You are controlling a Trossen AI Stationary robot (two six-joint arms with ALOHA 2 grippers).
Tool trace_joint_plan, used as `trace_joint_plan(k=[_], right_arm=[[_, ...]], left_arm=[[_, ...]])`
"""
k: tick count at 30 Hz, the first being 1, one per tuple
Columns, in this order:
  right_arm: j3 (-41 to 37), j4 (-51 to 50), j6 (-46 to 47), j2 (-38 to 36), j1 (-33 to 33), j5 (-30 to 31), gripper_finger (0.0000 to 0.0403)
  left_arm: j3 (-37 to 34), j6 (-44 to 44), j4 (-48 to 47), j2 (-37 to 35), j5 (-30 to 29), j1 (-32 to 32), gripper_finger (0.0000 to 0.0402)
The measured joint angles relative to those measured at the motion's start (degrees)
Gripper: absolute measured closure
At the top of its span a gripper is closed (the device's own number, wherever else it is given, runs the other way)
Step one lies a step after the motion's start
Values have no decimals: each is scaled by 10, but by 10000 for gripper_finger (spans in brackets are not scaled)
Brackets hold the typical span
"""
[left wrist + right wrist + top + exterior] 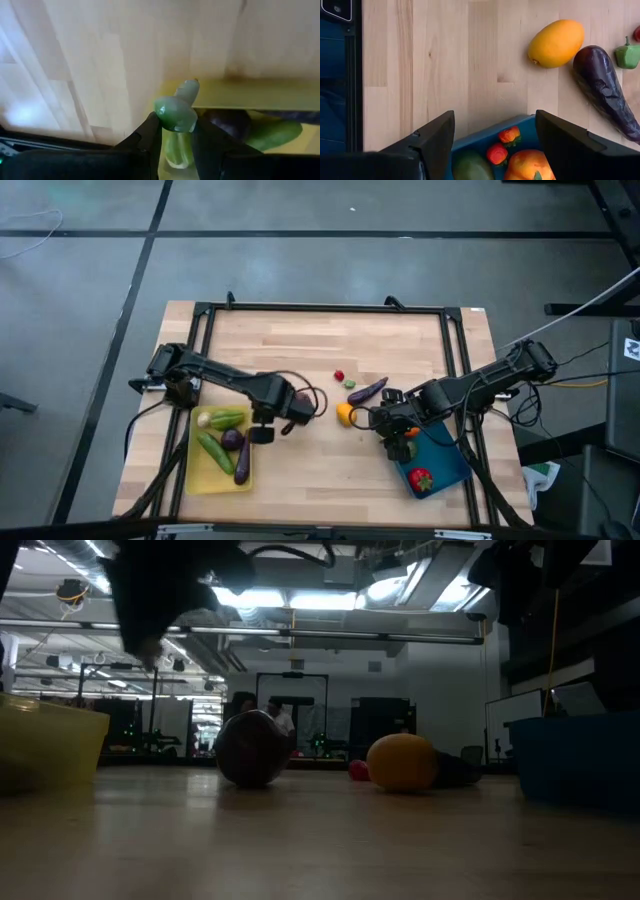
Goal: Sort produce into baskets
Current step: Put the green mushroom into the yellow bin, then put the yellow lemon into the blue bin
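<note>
Left gripper (pixel 175 131) clamped on green pepper (pixel 176 112), over yellow tray (pixel 200 480) edge, likely vegetable side. Right gripper (pixel 495 131) parted, empty, above blue tray (pixel 485 137) holding fruit. Orange (pixel 556 43), eggplant (pixel 602 82) wait on table.

I read no text, label, brand or number anywhere in my views. A black-and-white patterned tag (pixel 631 348) sits at the right edge of the high view, beside the table (pixel 300 350), but I cannot make out anything on it.
</note>
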Motion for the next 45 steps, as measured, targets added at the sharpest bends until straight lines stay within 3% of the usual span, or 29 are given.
trace_joint_plan(k=[13,21,24,31,36,40,45], right_arm=[[0,0,0,0,0,0,130],[0,2,0,0,0,0,129],[0,2,0,0,0,0,129],[0,18,0,0,0,2,129],[0,60,61,0,0,83,129],[0,80,167,0,0,166,130],[-5,84,244,0,0,217,130]], left_arm=[[-151,-46,2,-1,36,-127,314],[-191,-62,2,-1,36,-147,311],[-192,-68,2,-1,35,-143,291],[-192,-80,3,-1,32,-126,201],[-192,-104,2,-1,35,-107,171],[-192,-93,4,-15,43,-91,168],[-192,-84,24,-68,42,-74,167]])
